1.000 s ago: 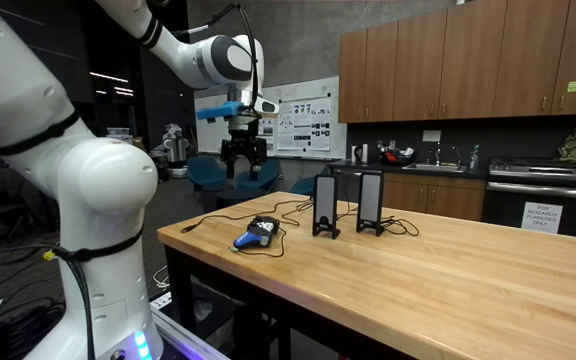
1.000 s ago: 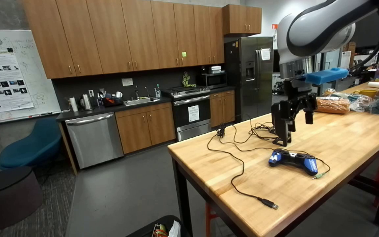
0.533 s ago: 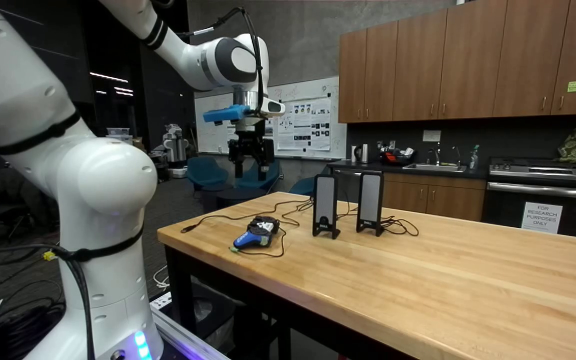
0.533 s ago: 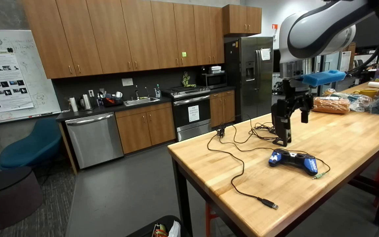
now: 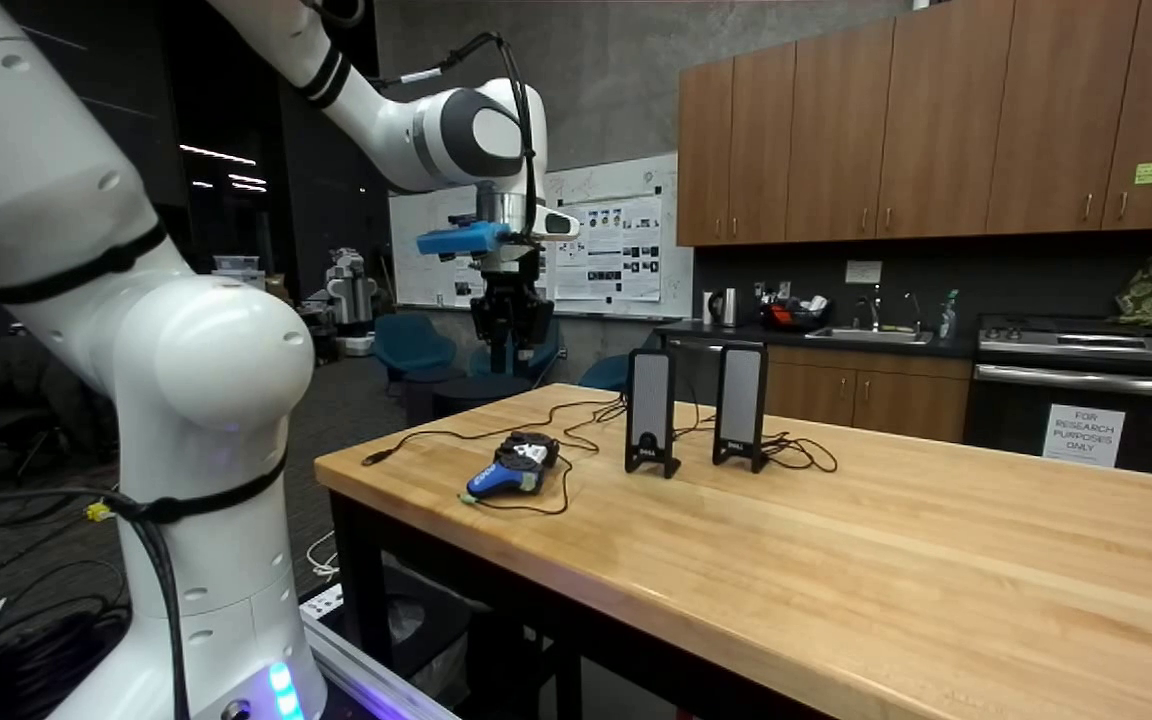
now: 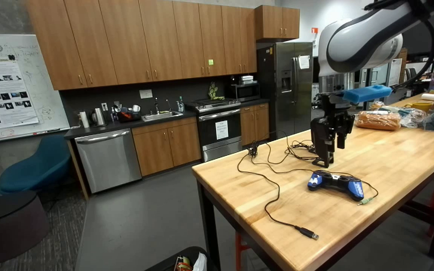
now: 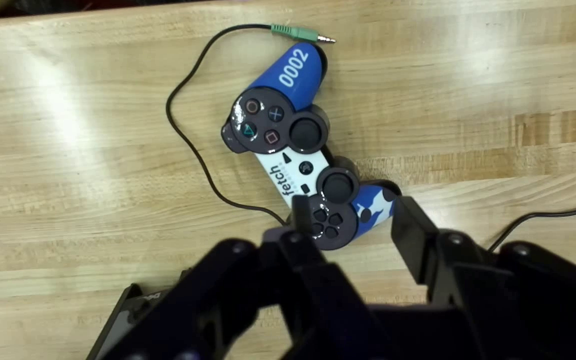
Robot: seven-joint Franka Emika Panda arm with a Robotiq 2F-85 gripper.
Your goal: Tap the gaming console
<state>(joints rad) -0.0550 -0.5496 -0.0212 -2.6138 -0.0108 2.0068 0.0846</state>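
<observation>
The gaming console is a handheld controller with blue grips, a dark face and a white middle; it lies flat on the table in both exterior views (image 5: 511, 468) (image 6: 335, 183). From the wrist view the gaming console (image 7: 298, 170) is seen from above. My gripper (image 7: 353, 214) hangs over its camouflage-patterned end, the left fingertip covering part of the lower edge. A gap stands between the fingers, narrower than full width, and they hold nothing. In both exterior views the gripper (image 5: 510, 362) (image 6: 335, 147) points down, well above the table and apart from the console.
Two upright speakers (image 5: 650, 410) (image 5: 741, 405) stand near the console; the wrist view shows part of a speaker (image 7: 123, 322) at lower left. Black cables, a USB plug (image 6: 307, 232) and a green audio plug (image 6: 365, 201) lie around. Bagged items (image 6: 379, 120) sit farther along the table (image 6: 409, 150).
My gripper has moved sideways and slightly lower, rightward in one exterior view and leftward in the other. Its fingers have drawn closer together. The gaming console has not moved.
</observation>
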